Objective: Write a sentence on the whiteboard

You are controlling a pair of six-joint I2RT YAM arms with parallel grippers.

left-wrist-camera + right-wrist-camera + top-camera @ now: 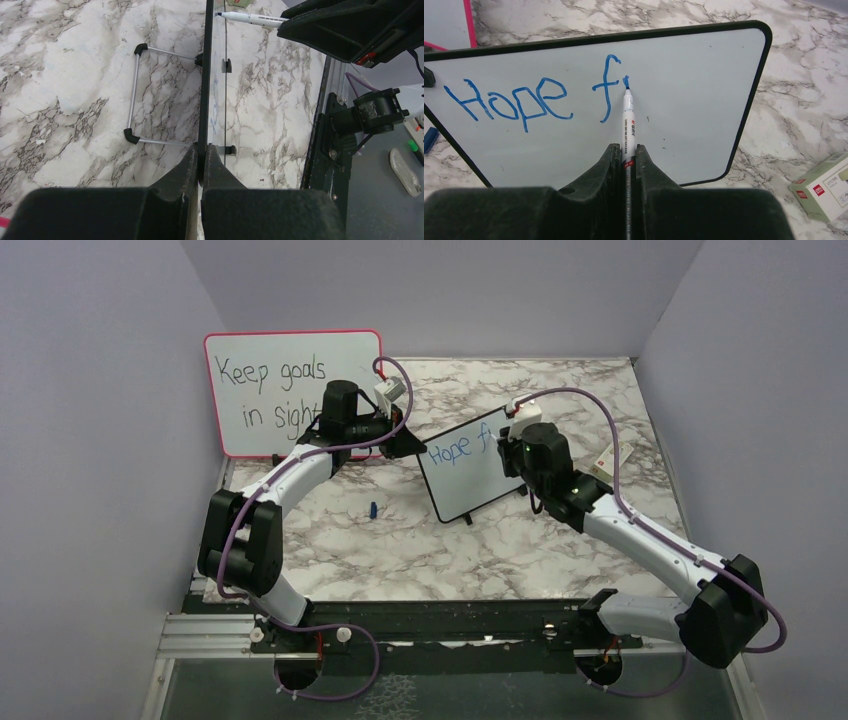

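Our left arm stretches forward and inward, the left gripper (201, 159) clamped on the black frame of the whiteboard (684, 125). The right gripper (626, 150) pinches a blue marker (628, 107), its tip touching beside the sentence (524, 100), "Hope f". The board stands on the marble table (400, 560); we see bare white out to its right rim.

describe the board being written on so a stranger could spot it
On the marble-patterned table, two whiteboards stand. Look just right of centre for the small black-framed white board. Unlike the larger pink-framed board back-left with black writing, it carries blue handwriting.
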